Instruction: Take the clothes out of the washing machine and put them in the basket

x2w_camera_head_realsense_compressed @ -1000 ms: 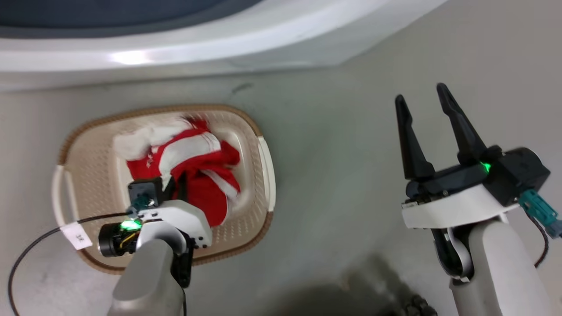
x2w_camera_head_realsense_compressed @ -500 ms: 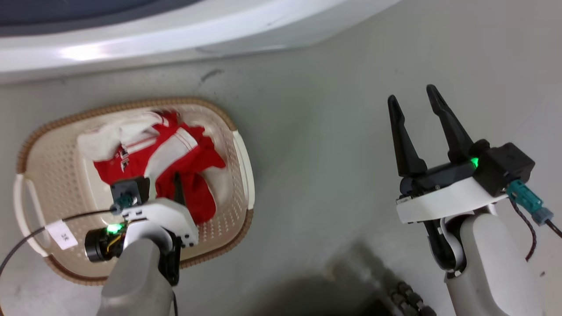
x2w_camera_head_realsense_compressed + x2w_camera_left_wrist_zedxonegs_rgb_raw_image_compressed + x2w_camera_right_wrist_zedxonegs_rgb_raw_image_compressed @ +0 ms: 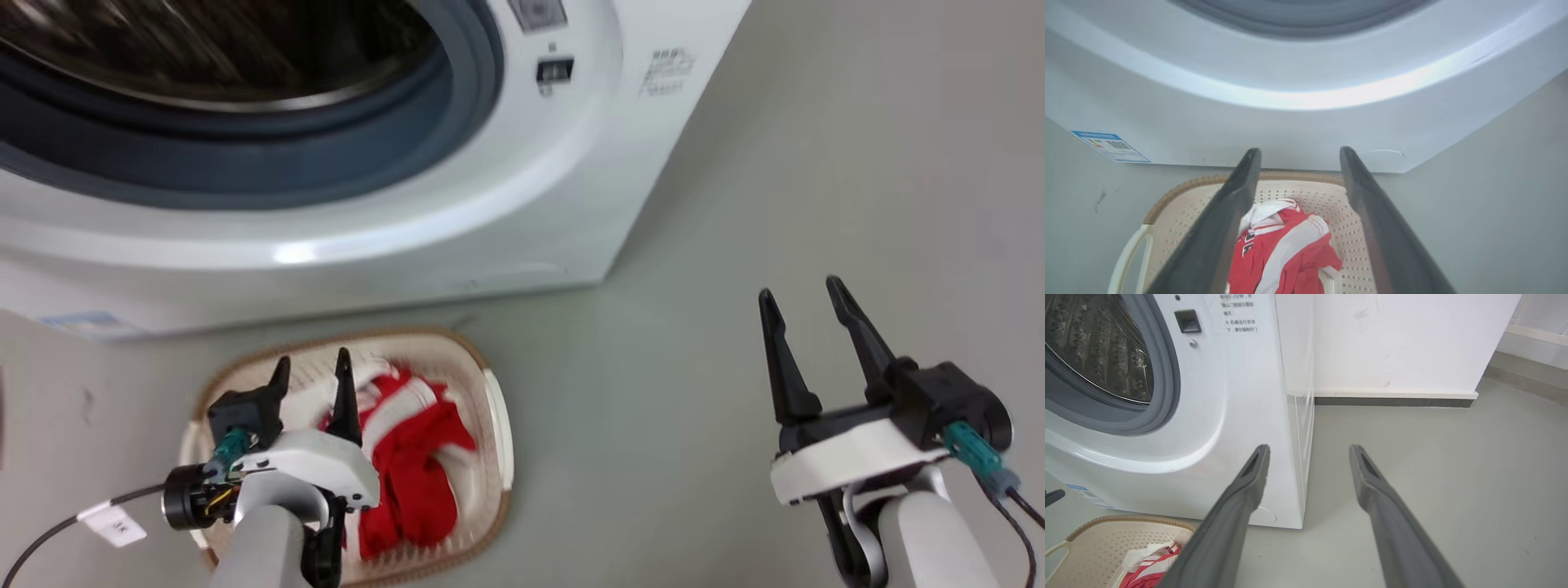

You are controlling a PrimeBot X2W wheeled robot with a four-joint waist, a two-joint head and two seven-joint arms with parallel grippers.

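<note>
The red and white clothes (image 3: 412, 465) lie in a heap inside the cream basket (image 3: 498, 425) on the floor before the washing machine (image 3: 457, 212). Over the basket's near side hangs my left gripper (image 3: 313, 367), open, with nothing between its fingers. In the left wrist view the clothes (image 3: 1286, 253) show between those fingers, well below them, with the basket (image 3: 1331, 196) and the washing machine (image 3: 1306, 94) beyond. Far to the right, over bare floor, my right gripper (image 3: 802, 298) is open and empty. The right wrist view shows the washing machine (image 3: 1237, 428), its steel drum (image 3: 1094, 347) and the basket (image 3: 1094, 543).
The washer's grey rubber ring (image 3: 326, 163) and dark drum opening (image 3: 204, 49) fill the upper left. Grey floor (image 3: 735, 204) spreads to the machine's right. A white wall with a dark baseboard (image 3: 1392, 401) stands behind the machine.
The head camera has tilted up, bringing the washer's opening into view. My left gripper has risen out of the basket, and the clothes stay lying in it.
</note>
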